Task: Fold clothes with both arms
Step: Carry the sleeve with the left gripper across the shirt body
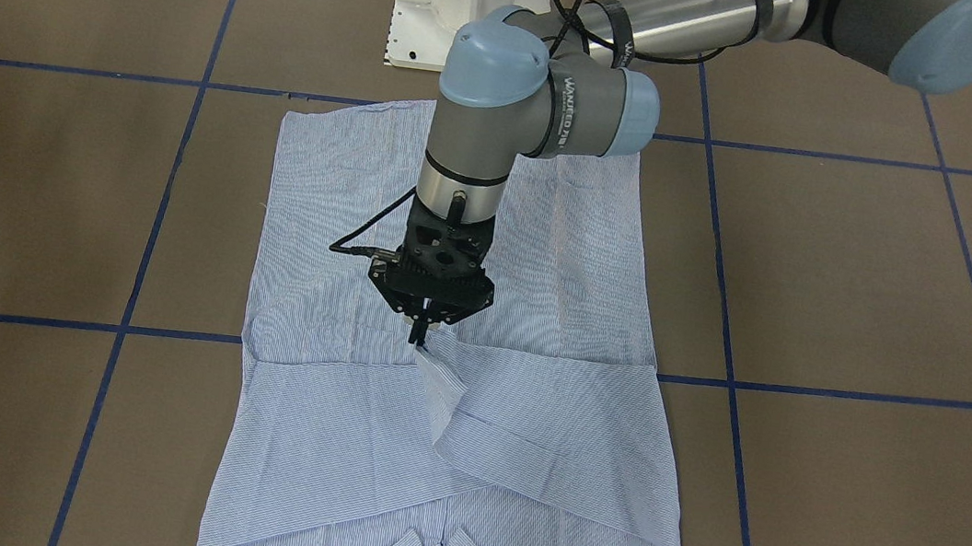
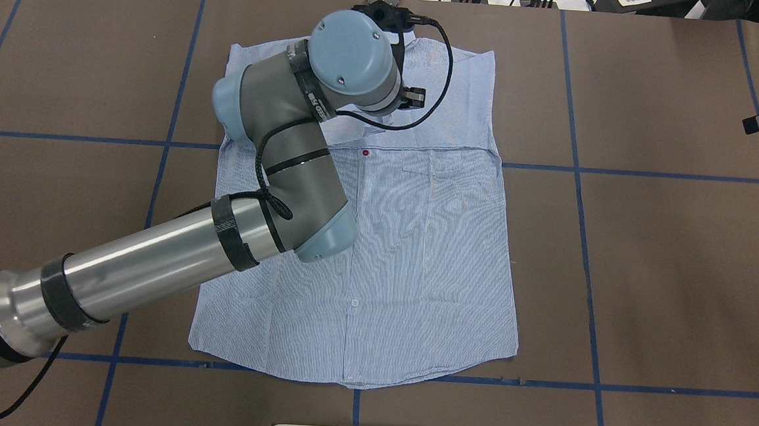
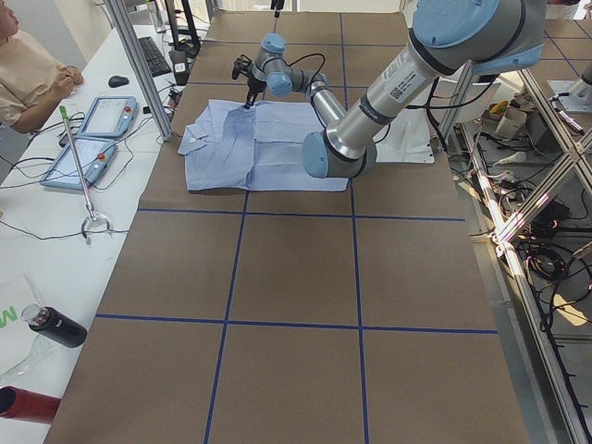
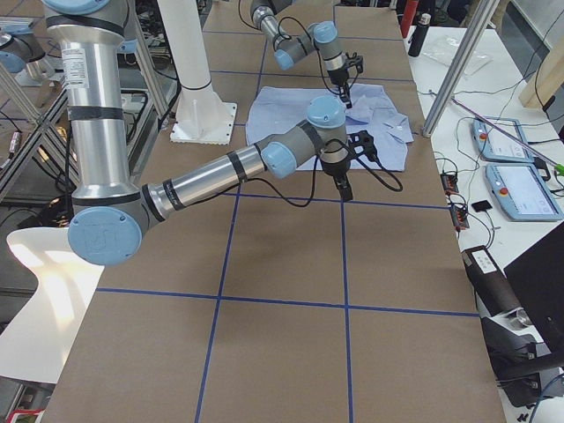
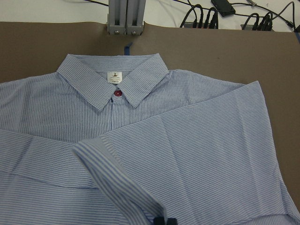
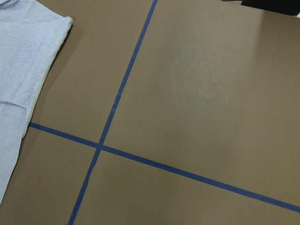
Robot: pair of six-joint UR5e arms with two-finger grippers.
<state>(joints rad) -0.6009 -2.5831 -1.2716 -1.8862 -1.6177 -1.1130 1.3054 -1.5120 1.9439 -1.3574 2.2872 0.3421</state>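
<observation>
A: Where's the shirt (image 1: 317, 438)?
B: Flat on the brown table (image 1: 865, 282), front up and buttoned. The collar (image 5: 86, 82) lies on the side away from the robot. The hem is near the white base (image 1: 454, 0).
A: Anything at the collar?
B: A white tag (image 5: 114, 76) inside it, and a dark red button (image 5: 118, 93) just under that.
A: Sleeves?
B: Folded in over the chest, below the collar, so a doubled band runs across the shirt.
A: What about the left arm (image 2: 152, 258)?
B: It reaches over the shirt from the robot's left, wrist pointing down at a slant. The left gripper (image 1: 421, 336) hangs over the middle of the chest.
A: Its jaws?
B: Closed, pinching the end of a cuff (image 1: 440, 379). The cuff rises off the cloth to the fingertips, and the rest of that sleeve lies flat.
A: And the right arm (image 4: 211, 181)?
B: Stretched out over the table on the other side. The right gripper (image 4: 345, 192) points down over bare table, well off the shirt's edge and apart from the cloth. Its wrist camera takes in the shirt's edge at one side and crossing lines of blue tape (image 6: 117, 98).
A: Are its jaws open or closed?
B: I can't tell from these views.
A: Anyone around?
B: A person (image 3: 23, 74) sits at a white desk (image 3: 55, 250) beside the table, by two tablets (image 3: 100, 116).
</observation>
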